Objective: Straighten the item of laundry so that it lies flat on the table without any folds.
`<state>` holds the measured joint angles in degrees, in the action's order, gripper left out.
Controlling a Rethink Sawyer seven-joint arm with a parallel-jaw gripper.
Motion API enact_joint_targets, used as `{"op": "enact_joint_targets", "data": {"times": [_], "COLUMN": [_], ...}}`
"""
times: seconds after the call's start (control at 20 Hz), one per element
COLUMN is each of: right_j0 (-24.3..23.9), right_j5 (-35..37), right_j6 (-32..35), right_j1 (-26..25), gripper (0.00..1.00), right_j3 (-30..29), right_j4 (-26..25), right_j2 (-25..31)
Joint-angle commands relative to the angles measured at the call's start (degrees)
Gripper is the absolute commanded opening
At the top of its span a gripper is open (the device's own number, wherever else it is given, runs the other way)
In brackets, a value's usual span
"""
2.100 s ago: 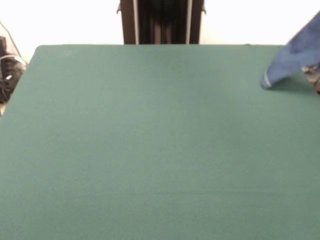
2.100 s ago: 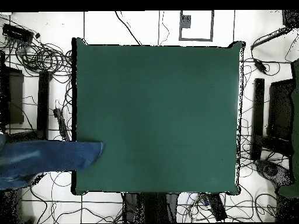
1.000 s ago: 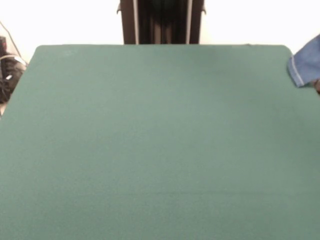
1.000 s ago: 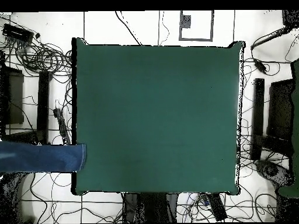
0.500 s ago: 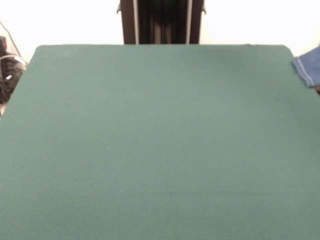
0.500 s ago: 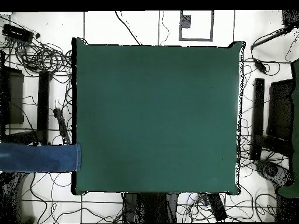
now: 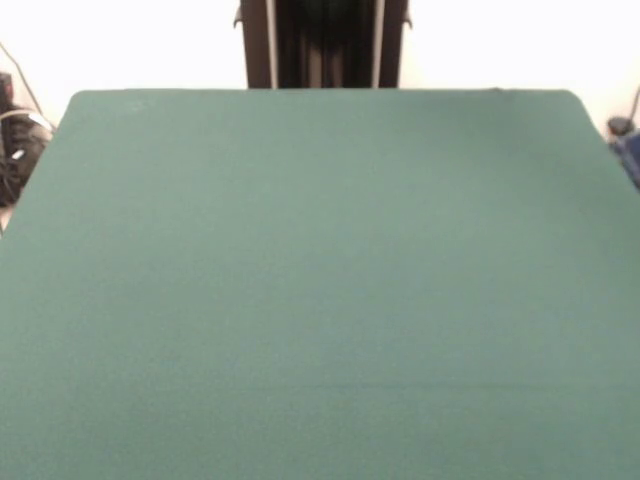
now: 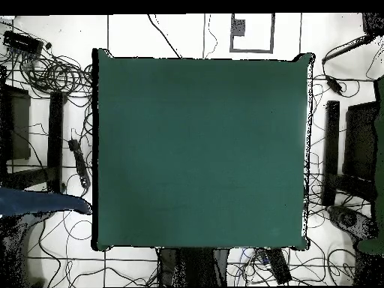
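The dark green table (image 7: 320, 280) fills the front view, and it also shows in the overhead view (image 8: 202, 150). No jeans show on it in either view; the item of laundry is off the table's side. My gripper and arm show in neither view. Only the robot's dark pedestal (image 7: 322, 45) stands at the table's far side, and its base (image 8: 195, 266) sits below the table's bottom edge in the overhead view.
A leg of the blue jeans (image 8: 37, 202) lies off the table's left side in the overhead view; a sliver of it (image 7: 630, 152) shows at the right edge of the front view. Cables (image 8: 52, 75) and dark equipment (image 8: 364, 142) surround the table on the floor.
The blue jeans leg has drawn back from the table's edge and now lies off the table. Nothing else in view has moved.
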<state>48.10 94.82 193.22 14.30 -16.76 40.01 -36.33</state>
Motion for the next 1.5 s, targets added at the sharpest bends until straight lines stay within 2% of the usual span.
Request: {"op": "enact_joint_targets", "data": {"times": [0.05,0.25,0.35,0.4,0.5,0.55,0.6,0.7,0.8,0.9,1.05,1.4,1.5], "right_j0": [-3.60,-4.33,-4.01,-3.28,-0.81,1.10,2.09,2.55,2.23,1.92,0.49,-2.05,-3.21], "right_j5": [10.86,10.35,9.53,8.46,5.77,0.97,-2.93,-7.01,-8.28,-8.12,-14.18,-29.71,-32.05], "right_j6": [20.90,21.09,18.57,15.76,9.36,6.60,2.09,-4.04,-8.11,-13.49,-20.34,-27.30,-29.61], "right_j1": [-1.73,-1.74,-0.76,0.78,5.34,8.78,11.44,14.30,15.75,16.31,18.82,23.31,23.77], "gripper": [0.00,0.00,0.00,0.00,0.00,0.00,0.00,0.00,0.00,0.00,0.00,0.00,0.00], "right_j3": [8.84,9.23,6.72,3.35,-7.02,-15.79,-22.72,-30.88,-35.00,-36.76,-42.48,-53.38,-54.92], "right_j4": [12.09,17.68,16.17,13.32,4.83,1.48,-1.04,-4.08,-6.62,-11.66,-14.44,-20.24,-22.48], "right_j2": [-9.63,-14.16,-12.82,-10.38,-8.02,-5.81,-4.13,-2.70,-2.43,-3.45,-0.02,6.66,8.29]}}
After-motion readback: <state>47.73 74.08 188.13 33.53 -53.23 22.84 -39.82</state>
